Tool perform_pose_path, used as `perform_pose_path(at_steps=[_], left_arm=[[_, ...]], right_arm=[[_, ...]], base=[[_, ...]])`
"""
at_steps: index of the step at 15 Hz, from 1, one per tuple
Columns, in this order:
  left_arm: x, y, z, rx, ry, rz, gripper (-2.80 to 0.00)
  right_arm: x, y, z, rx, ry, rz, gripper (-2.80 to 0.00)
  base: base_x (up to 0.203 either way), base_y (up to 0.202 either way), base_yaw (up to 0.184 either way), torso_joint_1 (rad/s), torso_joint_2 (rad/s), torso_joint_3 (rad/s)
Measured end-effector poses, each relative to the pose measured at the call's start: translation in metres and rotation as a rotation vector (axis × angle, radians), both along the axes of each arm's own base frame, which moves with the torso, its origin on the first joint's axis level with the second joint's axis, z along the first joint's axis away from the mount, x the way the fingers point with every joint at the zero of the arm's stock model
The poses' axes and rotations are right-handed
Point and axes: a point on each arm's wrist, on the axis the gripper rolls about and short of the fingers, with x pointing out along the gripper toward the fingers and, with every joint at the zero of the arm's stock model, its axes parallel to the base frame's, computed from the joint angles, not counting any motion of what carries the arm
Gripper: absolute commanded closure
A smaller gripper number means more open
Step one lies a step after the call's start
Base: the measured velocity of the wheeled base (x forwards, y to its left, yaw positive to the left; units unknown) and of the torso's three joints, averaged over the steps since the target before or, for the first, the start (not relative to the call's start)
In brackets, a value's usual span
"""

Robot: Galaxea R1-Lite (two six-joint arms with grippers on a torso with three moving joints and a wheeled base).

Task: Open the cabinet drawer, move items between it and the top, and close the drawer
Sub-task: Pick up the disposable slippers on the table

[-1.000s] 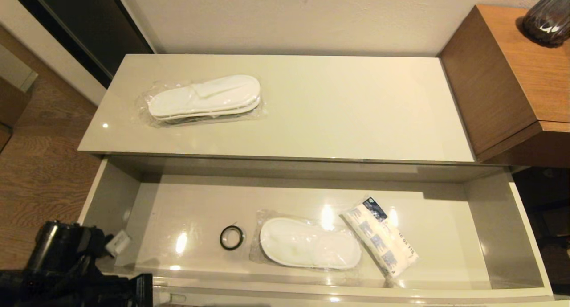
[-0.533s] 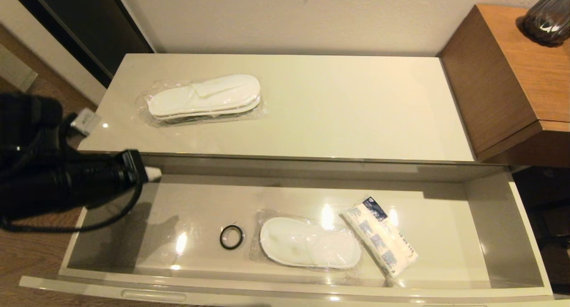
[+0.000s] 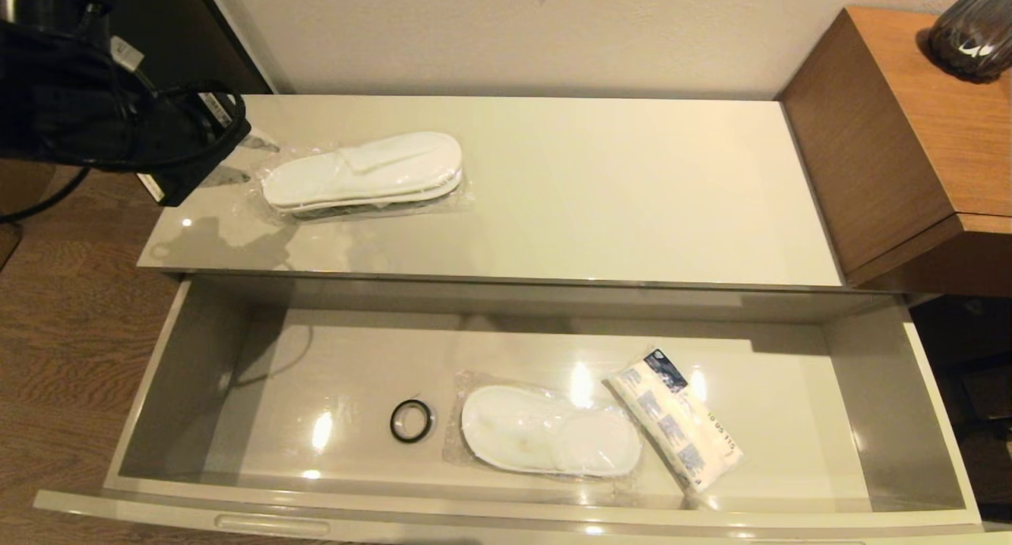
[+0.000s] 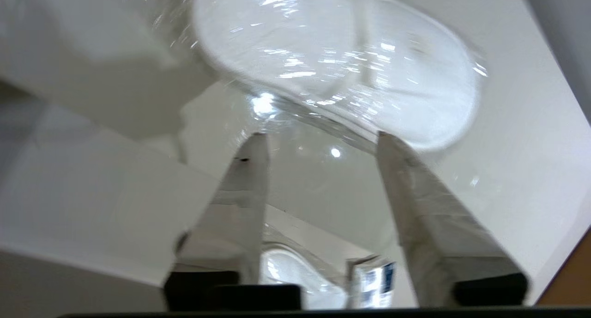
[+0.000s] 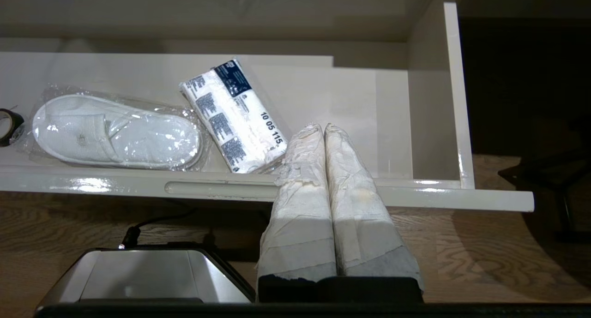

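Left arm had swung up from the drawer's left end, left gripper spread wide beside wrapped slippers on the top; cabinet drawer open, holding tissue pack; right gripper pinched closed, empty

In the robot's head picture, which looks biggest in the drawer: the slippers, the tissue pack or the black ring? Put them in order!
Biggest to smallest:
1. Wrapped slippers
2. Tissue pack, a bit smaller
3. Black ring, by far the smallest

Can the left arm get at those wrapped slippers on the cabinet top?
Probably yes. The left gripper is open and just short of the wrapped slippers on the top, with nothing between them.
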Motion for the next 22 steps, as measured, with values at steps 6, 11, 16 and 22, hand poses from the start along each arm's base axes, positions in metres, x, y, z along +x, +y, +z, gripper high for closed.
perform_pose_path(at_steps=[6, 11, 16, 22], left_arm=[[0.059, 0.004, -0.029, -0.115, 0.078, 0.065, -2.80], [0.074, 0.003, -0.042, -0.133, 0.096, 0.068, -2.80], [0.088, 0.003, -0.050, -0.135, 0.060, 0.070, -2.80], [0.099, 0.003, -0.056, -0.132, 0.028, 0.068, 0.00]], right_arm=[[0.000, 0.000, 0.000, 0.000, -0.001, 0.000, 0.00], [0.000, 0.000, 0.000, 0.000, -0.001, 0.000, 0.00], [0.000, 0.000, 0.000, 0.000, -0.001, -0.001, 0.00], [0.000, 0.000, 0.000, 0.000, -0.001, 0.000, 0.00]], base=[[0.000, 0.000, 0.000, 0.000, 0.00, 0.000], [0.000, 0.000, 0.000, 0.000, 0.00, 0.000], [0.000, 0.000, 0.000, 0.000, 0.00, 0.000], [0.000, 0.000, 0.000, 0.000, 0.00, 0.000]])
